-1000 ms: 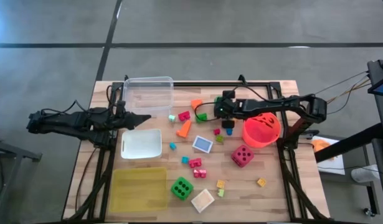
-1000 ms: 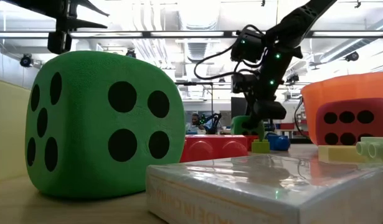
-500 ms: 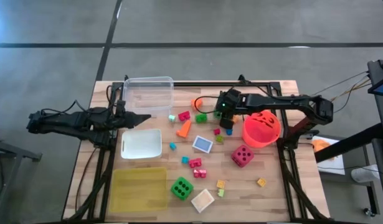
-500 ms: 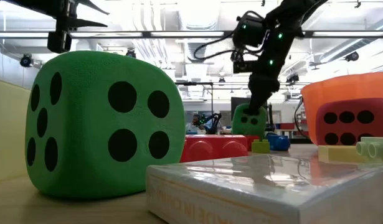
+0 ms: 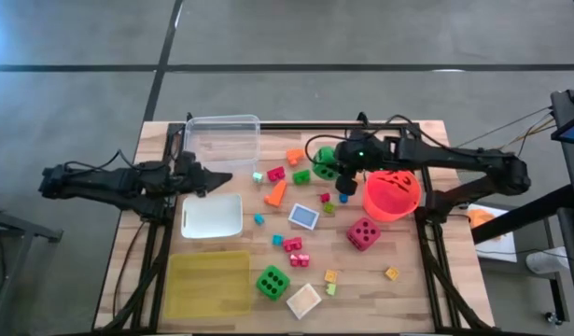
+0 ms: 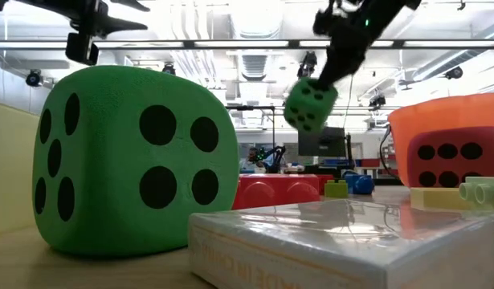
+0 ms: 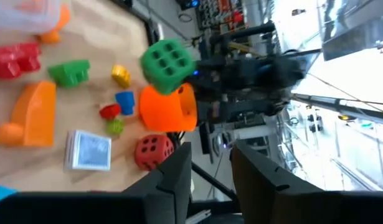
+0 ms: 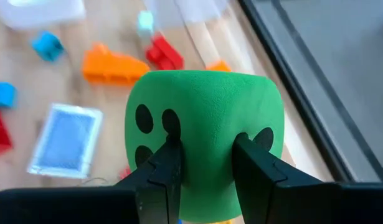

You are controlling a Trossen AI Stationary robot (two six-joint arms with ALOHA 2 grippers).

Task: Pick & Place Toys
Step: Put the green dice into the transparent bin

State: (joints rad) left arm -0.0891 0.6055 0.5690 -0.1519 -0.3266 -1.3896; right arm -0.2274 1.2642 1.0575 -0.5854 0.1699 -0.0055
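Right end effector (image 8: 203, 180): you have it clamped on a small green die (image 8: 203, 130), lifted clear of the tabletop (image 5: 417, 289) near the orange bucket (image 5: 392, 194).
Left end effector (image 5: 221, 176): fingers slightly apart, holding nothing, waiting beside the clear tub (image 5: 221, 142).
Done: one die picked, not placed.
Left: you have the big green die (image 5: 273, 281), pink die (image 5: 363, 233), blocks and cards scattered.

My right gripper (image 5: 329, 164) carries a small green die (image 5: 324, 156) clear above the table, so the blocks beneath, the red one (image 5: 276, 174) and the green one (image 5: 301, 175), don't block it. The orange bucket (image 5: 392, 194) stands close on one side. The clear tub (image 5: 222, 142) looks unobstructed from above, I think, though my left gripper (image 5: 221, 177) hangs just beside its near wall.
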